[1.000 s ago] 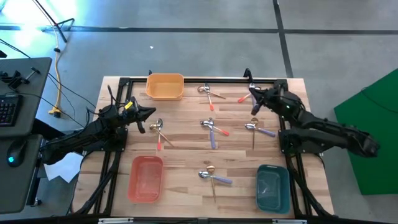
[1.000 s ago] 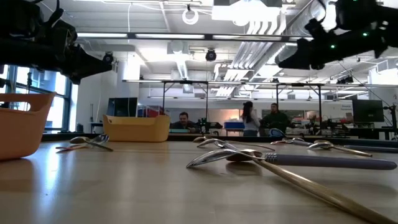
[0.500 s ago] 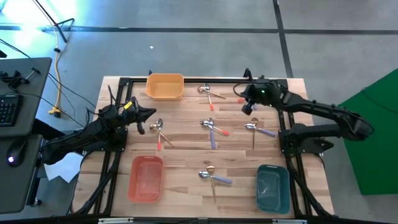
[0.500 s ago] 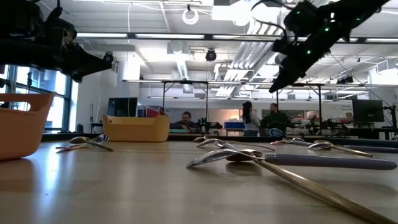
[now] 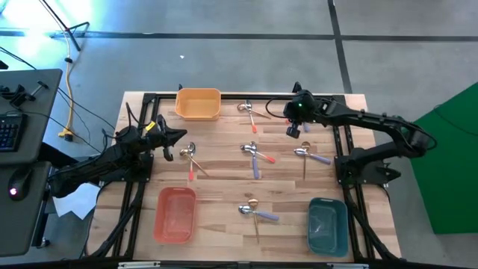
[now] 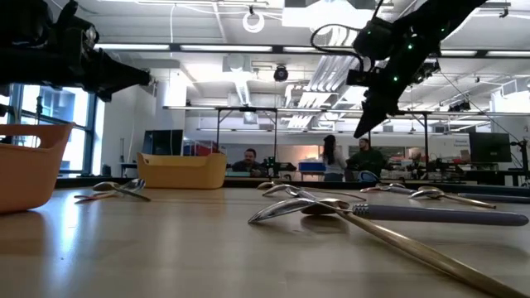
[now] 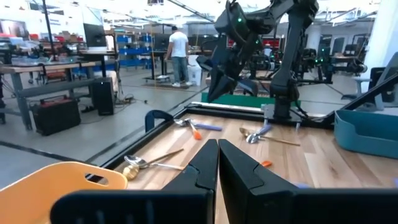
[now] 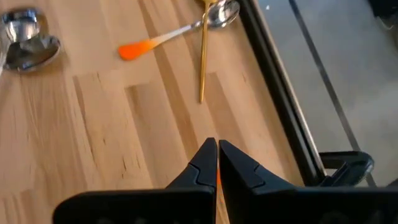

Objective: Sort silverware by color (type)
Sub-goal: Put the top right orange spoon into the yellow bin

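Silverware (image 5: 255, 152) lies in crossed clusters across the table (image 5: 224, 179), none yet in a bin. Right gripper (image 5: 292, 131) hovers fully closed and empty near the far cluster (image 5: 254, 112); left gripper (image 5: 170, 153), also closed and empty, waits beside another. Risk: overlapping handles may yield a double pick or scatter neighbouring spoons.

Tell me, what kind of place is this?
Probably a robotics lab or workshop: a wooden table holds scattered spoons and plastic bins, while beyond it stand workbenches, equipment racks and people.
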Robot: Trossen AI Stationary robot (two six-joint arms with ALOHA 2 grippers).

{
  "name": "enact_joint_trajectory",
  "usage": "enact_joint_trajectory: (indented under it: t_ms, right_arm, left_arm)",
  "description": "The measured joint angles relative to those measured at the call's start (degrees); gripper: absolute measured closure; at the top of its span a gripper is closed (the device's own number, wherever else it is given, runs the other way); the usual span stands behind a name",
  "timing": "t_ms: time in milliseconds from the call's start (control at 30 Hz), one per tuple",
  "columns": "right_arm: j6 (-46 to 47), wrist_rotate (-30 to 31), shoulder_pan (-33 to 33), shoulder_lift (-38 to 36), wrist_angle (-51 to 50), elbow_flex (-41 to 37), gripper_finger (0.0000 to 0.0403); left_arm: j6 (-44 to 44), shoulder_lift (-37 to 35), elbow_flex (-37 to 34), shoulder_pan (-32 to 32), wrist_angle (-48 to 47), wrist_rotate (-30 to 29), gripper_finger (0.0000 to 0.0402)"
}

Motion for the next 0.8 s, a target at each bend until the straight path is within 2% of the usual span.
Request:
enact_joint_trajectory:
  t_ms: [100, 367, 567, 800]
  right_arm:
    - [-2.3, -1.7, -0.5, 1.9, -0.4, 0.0, 0.0402]
    - [-9.7, 1.5, -3.0, 10.3, -2.6, 1.4, 0.0393]
    - [-12.9, 4.6, -6.9, 18.3, -12.6, 9.3, 0.0335]
    - [-17.1, 4.1, -10.7, 26.6, -17.7, 16.4, 0.0273]
  left_arm:
    - [0.0, 0.0, 0.0, 0.0, 0.0, 0.0, 0.0397]
    - [2.1, 0.0, 0.0, 0.0, 0.0, 0.0, 0.0397]
    - [0.3, 0.0, 0.0, 0.0, -0.2, 0.0, 0.0397]
    - [0.0, 0.0, 0.0, 0.0, -1.5, 0.0, 0.0397]
